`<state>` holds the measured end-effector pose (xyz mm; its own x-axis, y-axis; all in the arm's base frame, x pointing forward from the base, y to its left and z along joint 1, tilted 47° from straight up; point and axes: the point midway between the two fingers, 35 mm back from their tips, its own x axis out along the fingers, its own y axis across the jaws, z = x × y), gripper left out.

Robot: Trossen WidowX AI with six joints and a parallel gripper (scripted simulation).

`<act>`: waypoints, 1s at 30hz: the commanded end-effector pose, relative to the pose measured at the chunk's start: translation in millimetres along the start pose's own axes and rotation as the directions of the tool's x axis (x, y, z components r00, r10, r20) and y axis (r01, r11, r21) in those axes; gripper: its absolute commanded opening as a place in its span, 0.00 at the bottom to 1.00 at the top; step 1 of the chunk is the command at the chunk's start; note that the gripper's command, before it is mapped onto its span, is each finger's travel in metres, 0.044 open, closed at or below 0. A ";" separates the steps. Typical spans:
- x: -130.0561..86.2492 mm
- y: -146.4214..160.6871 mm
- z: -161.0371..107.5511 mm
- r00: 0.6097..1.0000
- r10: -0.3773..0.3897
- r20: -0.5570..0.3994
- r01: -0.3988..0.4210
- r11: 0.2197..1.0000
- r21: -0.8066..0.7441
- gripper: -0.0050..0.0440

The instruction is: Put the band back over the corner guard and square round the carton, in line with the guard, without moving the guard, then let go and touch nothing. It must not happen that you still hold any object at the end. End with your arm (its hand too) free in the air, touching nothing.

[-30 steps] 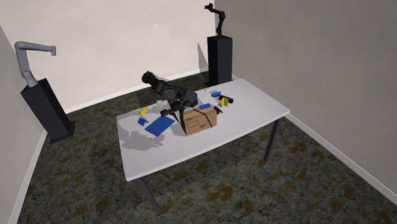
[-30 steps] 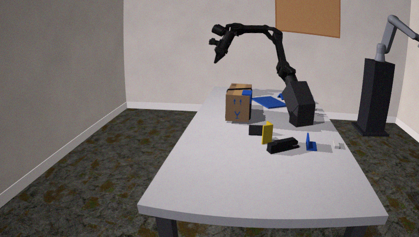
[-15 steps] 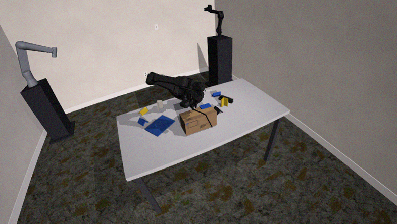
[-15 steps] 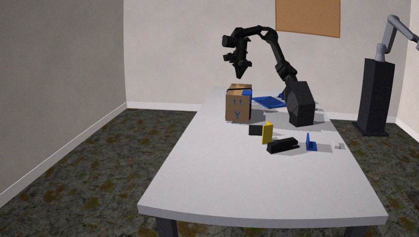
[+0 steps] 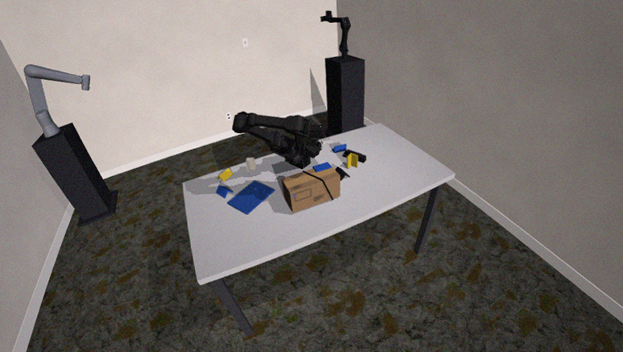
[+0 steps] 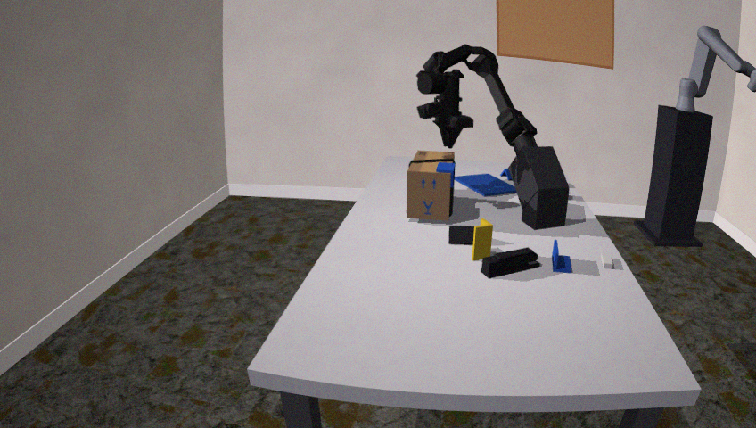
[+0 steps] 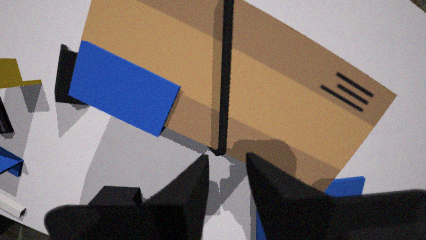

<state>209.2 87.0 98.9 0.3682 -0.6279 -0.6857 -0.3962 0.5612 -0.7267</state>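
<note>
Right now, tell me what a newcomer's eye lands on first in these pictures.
First the brown carton near the middle of the white table, with a black band running across its top, apart from the blue corner guard on the carton's top edge. Next the black arm bent low over it, its gripper nearly closed, holding nothing, poised above the carton's edge near the band.
</note>
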 end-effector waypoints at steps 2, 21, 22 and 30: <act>5.0 1.9 -1.7 1.000 0.000 -0.009 0.000 1.000 -0.004 0.34; 32.8 2.0 -1.7 1.000 0.000 -0.009 0.000 1.000 -0.004 0.34; 34.4 1.9 -1.8 1.000 0.000 -0.009 0.000 1.000 -0.004 0.34; 40.0 1.8 -2.3 1.000 -0.001 -0.009 0.001 1.000 -0.004 0.34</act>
<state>221.1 64.7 72.5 0.3603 -0.6306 -0.6874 -0.3969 0.5633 -0.7247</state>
